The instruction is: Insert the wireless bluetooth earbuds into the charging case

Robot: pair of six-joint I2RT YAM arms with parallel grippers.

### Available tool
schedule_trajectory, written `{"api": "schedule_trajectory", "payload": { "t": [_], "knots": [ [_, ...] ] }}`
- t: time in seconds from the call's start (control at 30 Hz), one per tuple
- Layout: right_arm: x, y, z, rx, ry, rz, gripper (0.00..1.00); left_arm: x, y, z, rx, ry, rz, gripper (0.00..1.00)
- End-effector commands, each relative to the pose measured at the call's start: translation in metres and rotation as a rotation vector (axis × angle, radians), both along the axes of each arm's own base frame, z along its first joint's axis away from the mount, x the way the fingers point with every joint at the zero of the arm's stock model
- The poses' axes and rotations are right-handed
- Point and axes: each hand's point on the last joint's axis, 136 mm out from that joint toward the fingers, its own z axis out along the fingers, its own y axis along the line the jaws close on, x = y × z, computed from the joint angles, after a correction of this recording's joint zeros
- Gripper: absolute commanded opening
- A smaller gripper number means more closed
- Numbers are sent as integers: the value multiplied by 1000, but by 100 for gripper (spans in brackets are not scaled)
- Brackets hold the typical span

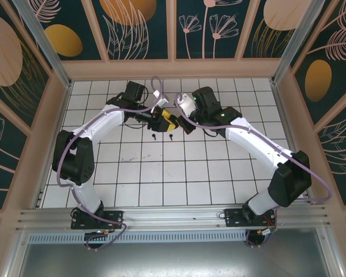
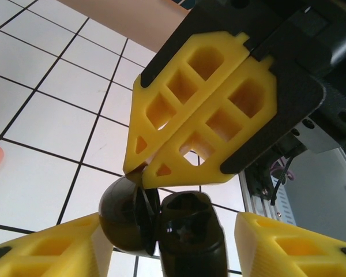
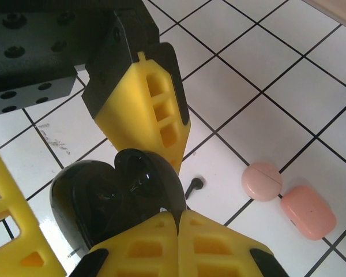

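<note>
While at the case [image 3: 104, 196], arms [image 1: 101, 124] elbows-out.

- You are working over a table [image 1: 179, 173] of glossy white square tiles with dark grout lines.
- You can see faint grey scuff marks [image 3: 49, 138] on one tile in the right wrist view.
- A pale wooden frame [image 1: 173, 68] borders the tiles at the far side and along both flanks.
- Above it stand dark teal wall panels [image 1: 141, 29] printed with orange discs and pale line-drawn leaves and flowers.
- Slanted aluminium posts [image 1: 37, 34] rise at the far corners.
- Nearest you, an aluminium rail [image 1: 173, 216] runs across the table edge, with a ribbed strip [image 1: 173, 236] and a grey metal sheet [image 1: 173, 259] below it.
</note>
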Motion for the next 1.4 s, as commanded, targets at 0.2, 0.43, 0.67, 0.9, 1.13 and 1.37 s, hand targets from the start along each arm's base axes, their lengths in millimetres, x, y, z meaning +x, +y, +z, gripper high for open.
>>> {"api": "schedule_trajectory", "payload": {
  "t": [0.2, 0.43, 0.67, 0.9, 1.13, 1.37],
  "knots": [
    [5, 6, 10, -2, -29, 7, 0, -2, -4, 6, -28, -9, -42, 31],
    [16, 1, 32, 32, -67, -73, 46, 2, -5, 8, -39, -29, -12, 9],
    [1, -18, 63, 187, -29, -147, 58, 43, 19, 33, -102, -164, 284, 0],
    [-6, -28, 32, 258, 101, -284, 59, 74, 66, 63, -153, -320, 662, 0],
    [8, -6, -29, 214, 263, -361, 58, 69, 121, 89, -235, -482, 994, 0],
    [24, 43, -84, 120, 377, -355, 56, 54, 151, 100, -325, -525, 1144, 0]
  ]
}}
